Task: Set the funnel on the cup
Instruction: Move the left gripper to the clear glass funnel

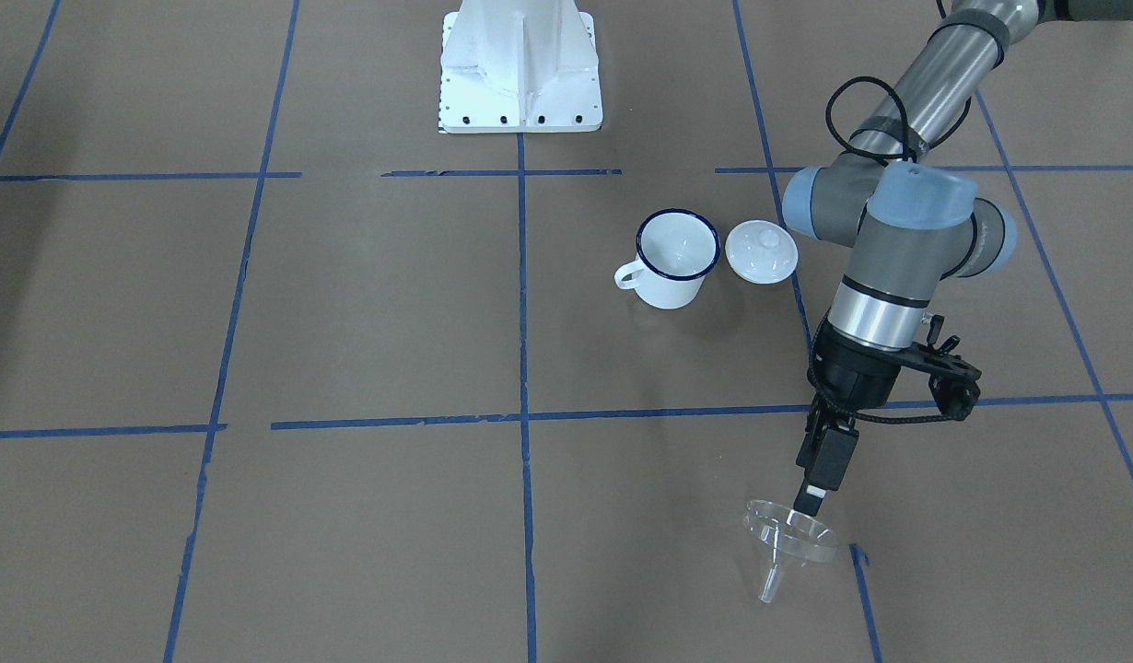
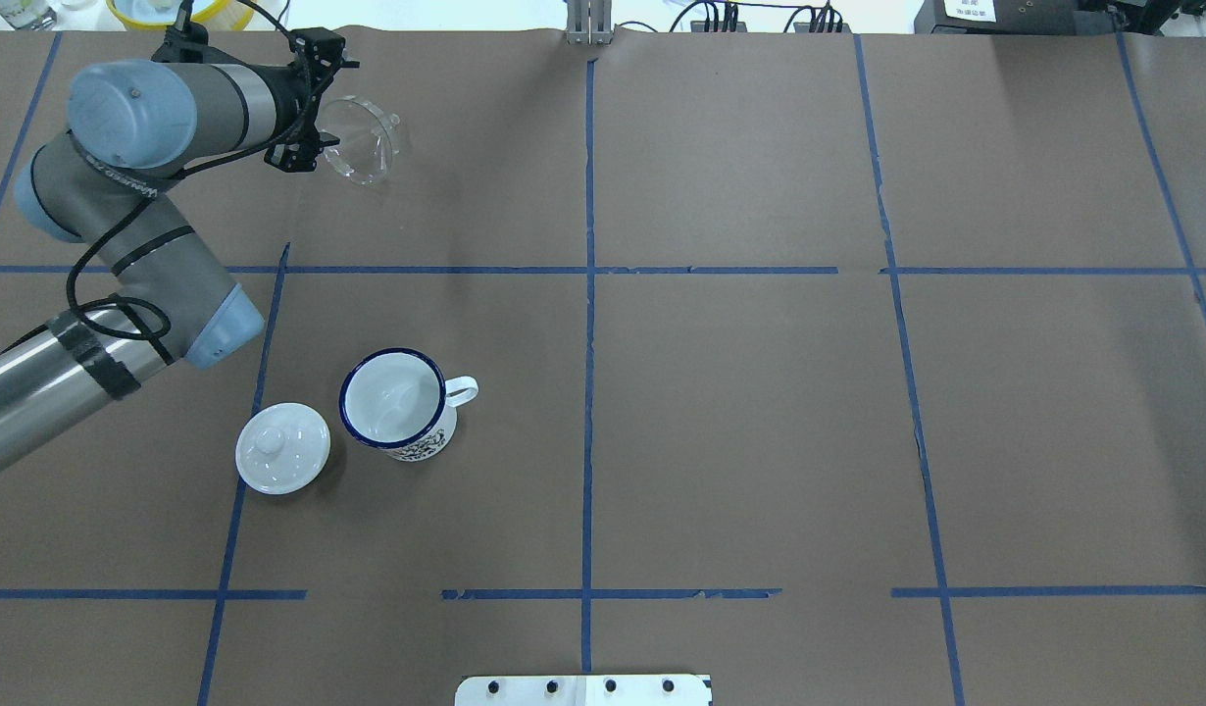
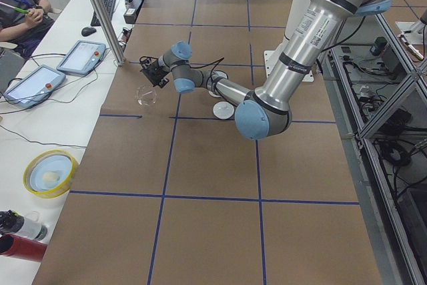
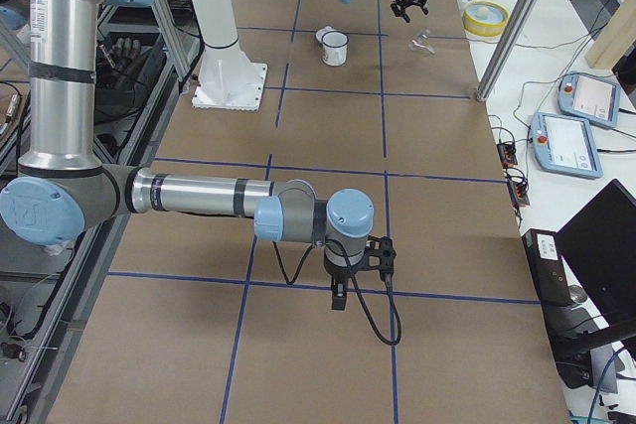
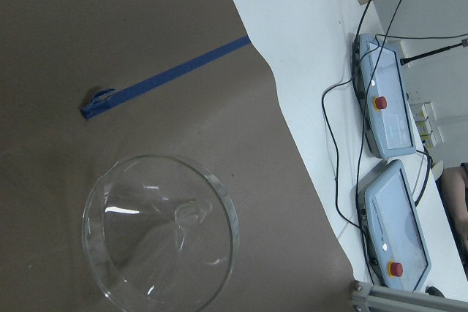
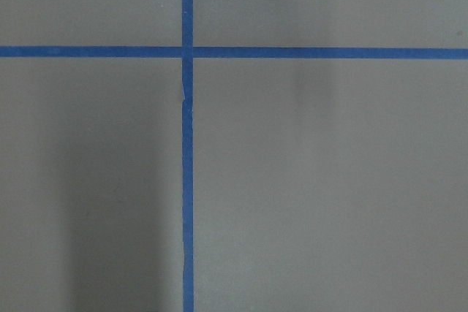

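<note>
Clear plastic, thin and shiny: the funnel (image 1: 791,541) is at the lower right of the front-facing view, nearest to that camera, tipped on its side on the brown paper (image 1: 345,322). It lies like this alone, not held by the left gripper (image 1: 810,504). The fingers come down toward the far side of the rim, but they are open and do not pinch the wall there. The left wrist view looks into the round mouth and shows no finger.

Farther up, past a blue tape line, the cup (image 1: 677,258) stands upright and open, right of the middle, with its handle toward the picture's left. The white lid (image 1: 761,250) lies just beside it on the right. Cup and funnel are well apart. At the top edge is the white robot base (image 1: 520,64).

The right gripper (image 4: 338,297) shows only in the right side view, low over the paper, and I cannot tell if its fingers are spread or pressed together.

Such a funnel is probably light and stiff but slippery. Held at one point of the rim it may swing or slide, so a pinch deep over the rim seems the safest hold.
</note>
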